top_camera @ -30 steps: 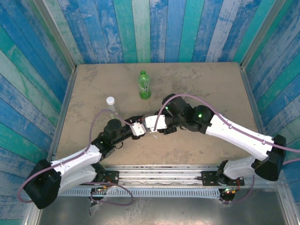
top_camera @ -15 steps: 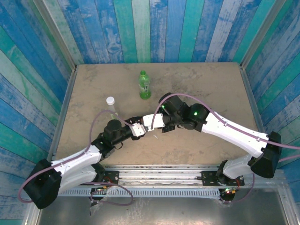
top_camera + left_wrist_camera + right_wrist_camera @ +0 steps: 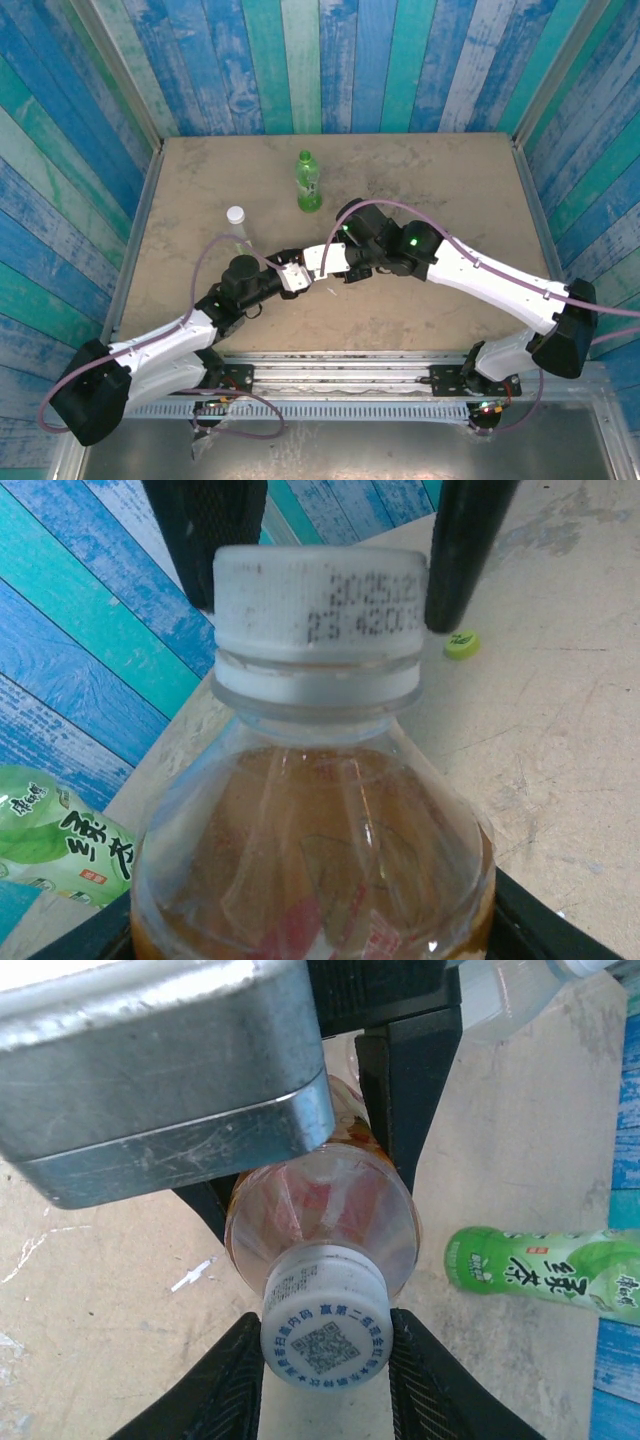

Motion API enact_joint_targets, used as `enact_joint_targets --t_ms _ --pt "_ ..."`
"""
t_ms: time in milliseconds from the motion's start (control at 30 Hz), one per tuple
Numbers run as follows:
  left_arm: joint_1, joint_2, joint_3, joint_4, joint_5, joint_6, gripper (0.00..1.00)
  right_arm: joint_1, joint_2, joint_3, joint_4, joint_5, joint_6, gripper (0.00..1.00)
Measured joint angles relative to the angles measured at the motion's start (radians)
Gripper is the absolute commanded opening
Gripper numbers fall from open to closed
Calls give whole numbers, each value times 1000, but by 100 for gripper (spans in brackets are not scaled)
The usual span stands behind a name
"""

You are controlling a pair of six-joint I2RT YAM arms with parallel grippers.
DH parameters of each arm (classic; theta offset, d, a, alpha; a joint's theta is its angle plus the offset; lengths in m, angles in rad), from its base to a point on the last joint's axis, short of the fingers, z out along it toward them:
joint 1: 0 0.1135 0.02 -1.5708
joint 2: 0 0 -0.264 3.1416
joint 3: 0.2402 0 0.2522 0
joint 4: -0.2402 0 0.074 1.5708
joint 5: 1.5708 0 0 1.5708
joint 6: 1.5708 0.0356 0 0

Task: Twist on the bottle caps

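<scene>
Now right end effector (image 3: 325,1325) has neared cap (image 3: 325,1345) on amber bottle (image 3: 320,1210).

Bright, even light from above leaves only soft, faint shadows under the arms on the desk (image 3: 450,190). In the right wrist view the white cap (image 3: 326,1335) between the right fingers (image 3: 232,1385) is sharp, and glare streaks the metal housing (image 3: 150,1080) just above them.
</scene>
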Motion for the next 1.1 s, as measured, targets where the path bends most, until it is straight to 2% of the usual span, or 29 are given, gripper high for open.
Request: enact_joint_targets --t_ms 67,167,367,467,633,700,800,1033,1100 --pt "0 0 0 0 0 0 50 0 5 0 0 0 -1 37" --pt "0 0 0 0 0 1 50 0 5 0 0 2 -2 29" --pt "0 1 0 -1 0 1 50 0 5 0 0 0 10 26" --pt "0 1 0 3 3 0 50 -7 0 0 0 -18 62 20" --pt "0 13 0 28 3 -5 50 -37 -21 -35 48 -92 328 11" --pt "0 22 0 29 2 -8 50 -43 -25 -56 73 -106 471 5" --pt "0 34 0 27 0 -12 50 -48 -28 -78 93 -111 694 1" --pt "-7 38 0 47 10 -14 50 -56 -81 -124 116 -91 1081 1" --pt "-7 38 2 56 8 -14 50 -65 -84 -124 119 -101 1171 4"
